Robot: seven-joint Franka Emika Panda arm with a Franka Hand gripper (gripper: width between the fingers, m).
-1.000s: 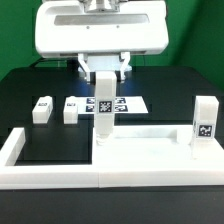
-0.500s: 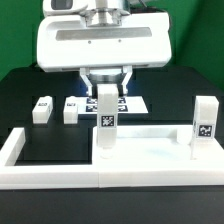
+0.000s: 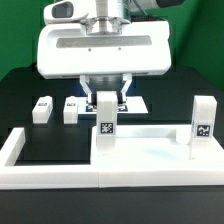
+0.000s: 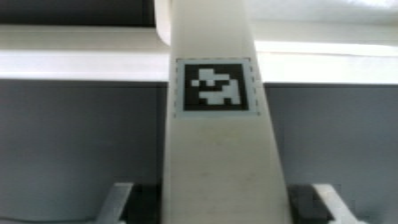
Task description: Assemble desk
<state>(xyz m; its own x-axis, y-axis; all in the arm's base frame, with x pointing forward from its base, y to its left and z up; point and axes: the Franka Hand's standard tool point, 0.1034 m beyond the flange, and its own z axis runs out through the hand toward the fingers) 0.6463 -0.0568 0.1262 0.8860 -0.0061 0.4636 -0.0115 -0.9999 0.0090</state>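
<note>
The white rimmed tabletop (image 3: pixel 150 152) lies at the front, on the exterior view's right. One white leg (image 3: pixel 204 122) stands upright at its right corner. My gripper (image 3: pixel 106 97) is shut on the top of another tagged leg (image 3: pixel 105 130) and holds it upright at the tabletop's left corner. In the wrist view this leg (image 4: pixel 219 120) runs straight out between my fingers (image 4: pixel 121 202), with my gripper (image 4: pixel 221 208) closed on its sides. Two more legs (image 3: pixel 41 109) (image 3: pixel 70 110) lie loose on the black table at the left. Where the held leg meets the tabletop shows faintly, white on white.
The low white border wall (image 3: pixel 18 150) runs along the front and up the left side, around the tabletop. The marker board (image 3: pixel 132 103) lies flat behind the held leg. The big white wrist housing (image 3: pixel 100 50) hangs above it.
My gripper has come down and forward with the leg in it. The leg's tag now sits lower, and its foot has reached the tabletop's left corner.
</note>
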